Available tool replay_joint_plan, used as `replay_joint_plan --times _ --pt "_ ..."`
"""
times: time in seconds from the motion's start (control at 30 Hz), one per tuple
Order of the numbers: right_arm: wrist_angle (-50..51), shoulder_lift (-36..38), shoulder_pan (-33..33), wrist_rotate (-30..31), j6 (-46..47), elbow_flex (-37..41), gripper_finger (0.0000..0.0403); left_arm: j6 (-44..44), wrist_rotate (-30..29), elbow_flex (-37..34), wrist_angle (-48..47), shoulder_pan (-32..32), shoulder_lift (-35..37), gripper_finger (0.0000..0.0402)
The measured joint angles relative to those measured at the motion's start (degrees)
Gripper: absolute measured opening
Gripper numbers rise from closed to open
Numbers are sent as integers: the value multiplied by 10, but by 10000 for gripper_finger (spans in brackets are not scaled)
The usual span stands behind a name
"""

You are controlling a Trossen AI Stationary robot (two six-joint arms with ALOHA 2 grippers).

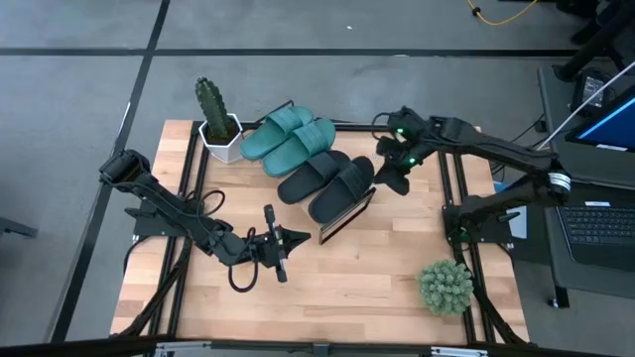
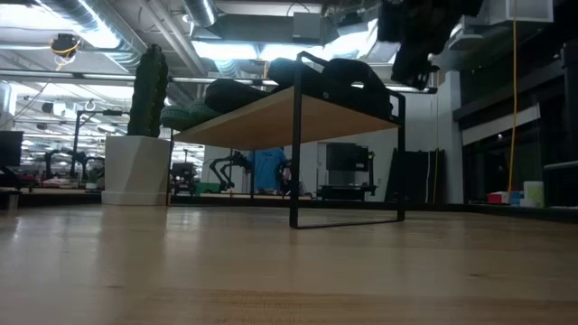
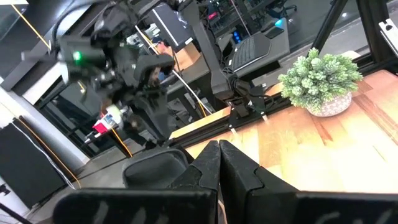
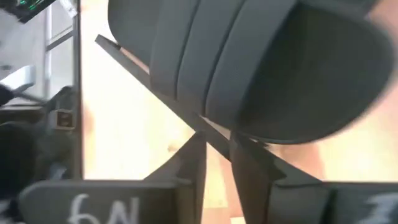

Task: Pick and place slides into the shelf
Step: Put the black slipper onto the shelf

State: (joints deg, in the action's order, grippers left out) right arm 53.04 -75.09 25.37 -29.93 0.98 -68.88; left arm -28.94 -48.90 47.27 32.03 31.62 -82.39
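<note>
Black and teal rubber: all four slides lie on the shelf, side by side in a slanted row. The teal-green pair sits at the end nearest the cactus pot; the black pair sits at the other end, toward the shelf's free corner.

The right gripper hangs just beside the outermost black slide, on the side away from the cactus. Its jaws stand slightly apart with nothing between them.

The left gripper is held up above the tabletop, well apart from the shelf, on the side away from the cactus. Its jaws are pressed together and empty.

Writing: you can read only hand-drawn marks on the right gripper's body in the right wrist view, roughly "6N" upside down; not fully legible.

Only the low view shows the shelf's plank tilted on its black frame, with the slides as dark lumps on top. Only the left wrist view shows the small bushy plant from the side.
</note>
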Motion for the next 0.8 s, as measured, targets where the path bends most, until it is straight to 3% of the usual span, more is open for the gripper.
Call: replay_joint_plan --times 0.2,0.33,0.57,0.8 --pt "-15 57 0 84 -19 0 30 0 0 0 3 0 0 0" --pt "-40 58 0 116 -53 0 8 0 0 0 5 0 0 0" --pt "-132 23 18 123 -97 0 6 1 0 0 14 -2 0 0" --pt "-156 -36 49 123 -113 0 5 4 2 0 14 -9 0 0"
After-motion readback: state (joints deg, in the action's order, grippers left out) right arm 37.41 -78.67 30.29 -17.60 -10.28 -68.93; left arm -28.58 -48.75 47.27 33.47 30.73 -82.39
